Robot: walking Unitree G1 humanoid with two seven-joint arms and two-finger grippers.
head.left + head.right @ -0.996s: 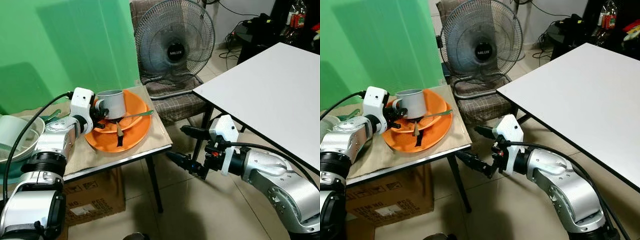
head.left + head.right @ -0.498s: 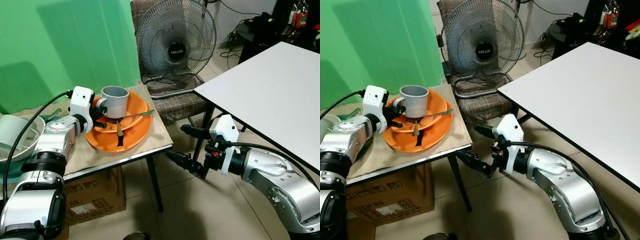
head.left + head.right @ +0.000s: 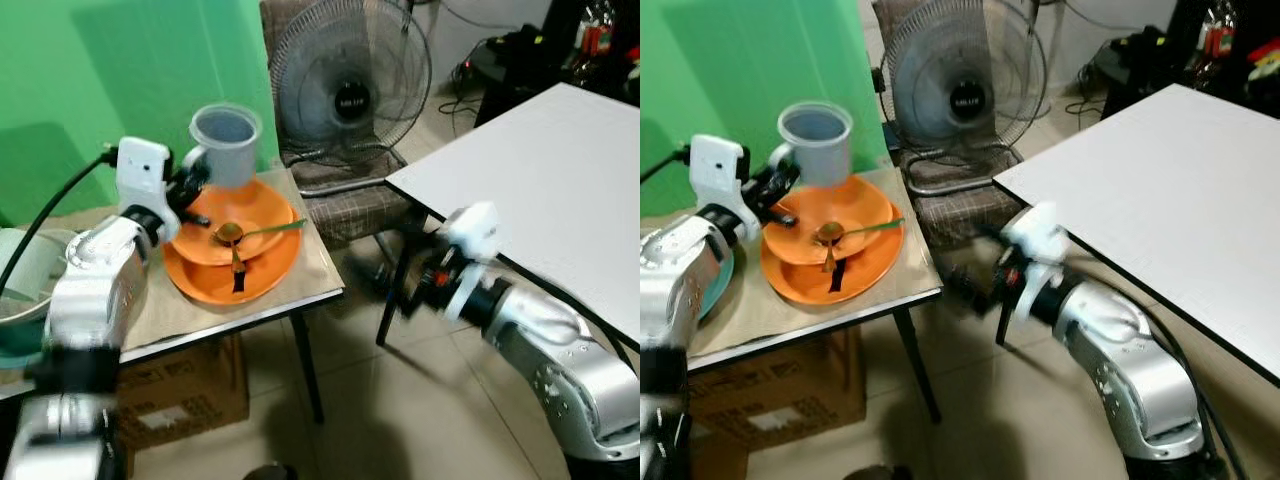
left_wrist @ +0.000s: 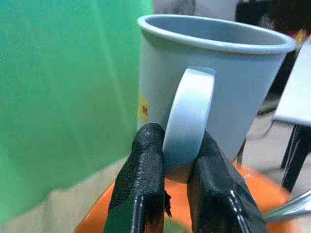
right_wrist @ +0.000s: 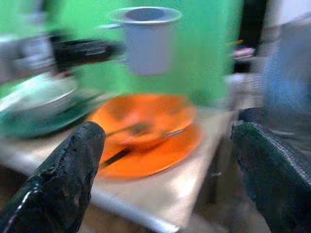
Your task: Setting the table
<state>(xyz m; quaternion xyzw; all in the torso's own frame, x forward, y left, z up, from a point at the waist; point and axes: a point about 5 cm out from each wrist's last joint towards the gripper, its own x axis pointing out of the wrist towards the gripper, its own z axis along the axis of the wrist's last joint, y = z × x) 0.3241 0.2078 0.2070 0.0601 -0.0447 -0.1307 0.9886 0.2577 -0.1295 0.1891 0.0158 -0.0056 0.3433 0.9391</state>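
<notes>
1. The left hand [image 4: 167,170] is closed on the handle of the grey cup [image 3: 226,143]. One black finger [image 4: 143,165] is on each side of the handle, and they pinch it tight.
2. The cup is up in the air, above the orange plates [image 3: 235,255]. It touches nothing under it. It stands nearly straight, open end up.
3. A small orange plate sits on a bigger one. A spoon [image 3: 255,233] and a fork lie on them. The plates are on the small bench [image 3: 300,290] with the tan cover.
4. The right hand [image 5: 165,165] is wide open and holds nothing. It is held up, between the small bench and the big white bench [image 3: 540,180]. It looks blurry, so it may be moving.
5. I think the step now is picking up the cup to take it over to the white bench.
6. Next, the cup has to go across the gap to the white bench. It should stay straight so it does not tip. It should also pass clear of the fan [image 3: 350,90] and the chair behind.
7. Then it must come down softly on the white top before the fingers let go.
</notes>
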